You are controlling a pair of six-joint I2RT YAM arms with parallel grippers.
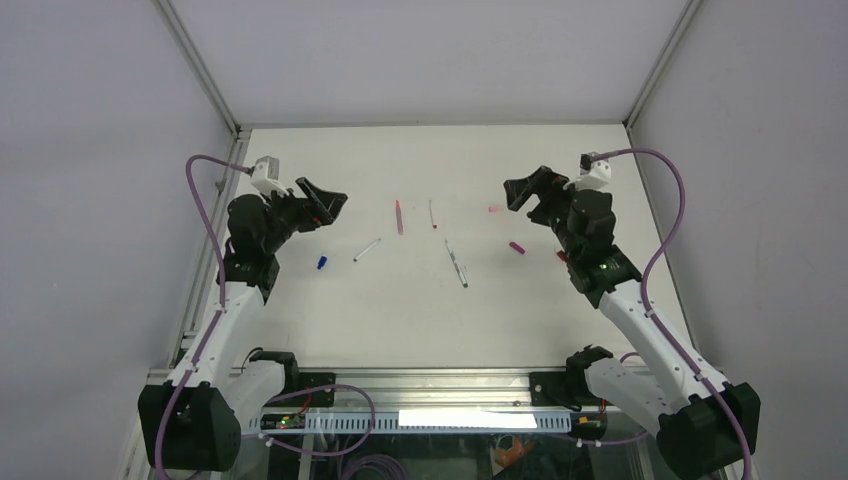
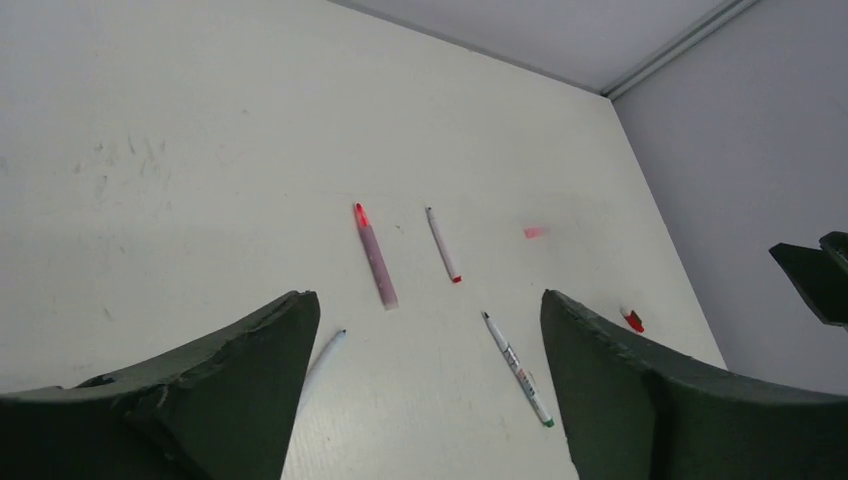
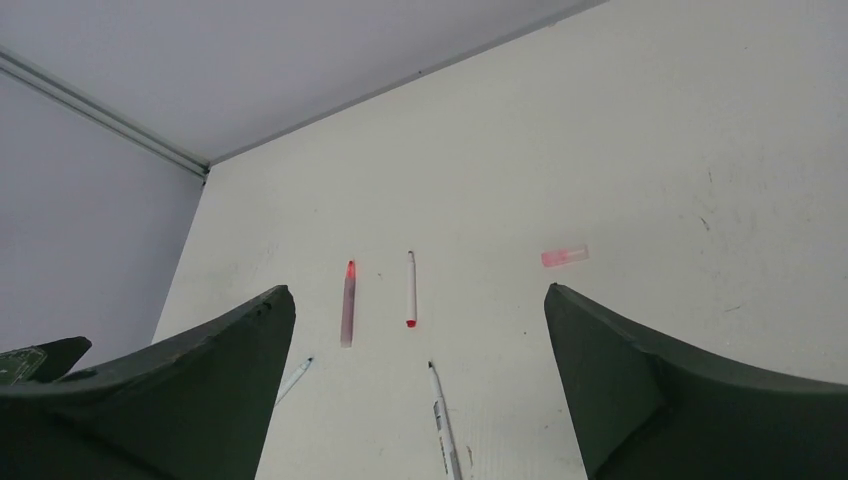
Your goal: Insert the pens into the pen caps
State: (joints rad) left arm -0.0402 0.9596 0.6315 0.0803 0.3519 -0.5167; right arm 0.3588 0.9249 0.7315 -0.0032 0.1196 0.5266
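Four pens lie in the middle of the table: a pinkish pen, a white red-ended pen, a plain white pen and a printed white pen. The caps are scattered: blue, pale pink, magenta and red. My left gripper hovers open left of the pens. My right gripper hovers open to their right, beside the pale pink cap. Neither holds anything.
The white table is boxed in by grey walls at the back and sides, with metal frame posts in the corners. Purple cables loop off both arms. The red cap lies close under the right arm's wrist.
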